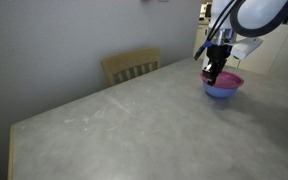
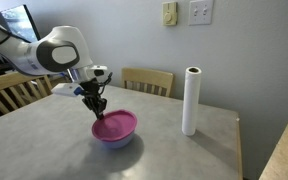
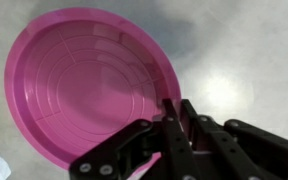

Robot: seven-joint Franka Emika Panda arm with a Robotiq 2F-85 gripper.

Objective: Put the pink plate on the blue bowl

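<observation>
The pink plate (image 3: 84,80) fills the wrist view and lies on top of the blue bowl (image 2: 116,139) in both exterior views, where it shows as a magenta disc (image 2: 115,125) (image 1: 227,80) over the bowl's light-blue sides (image 1: 220,91). The plate hides the bowl in the wrist view. My gripper (image 3: 169,105) is at the plate's rim with its fingers pinched together on the edge. It points down at that rim in both exterior views (image 2: 95,106) (image 1: 213,75).
A white paper towel roll (image 2: 191,100) stands upright on the grey table (image 1: 134,130) near the bowl. Wooden chairs (image 2: 149,80) (image 1: 132,66) stand at the table's edge by the wall. Another chair (image 2: 9,90) is behind the arm.
</observation>
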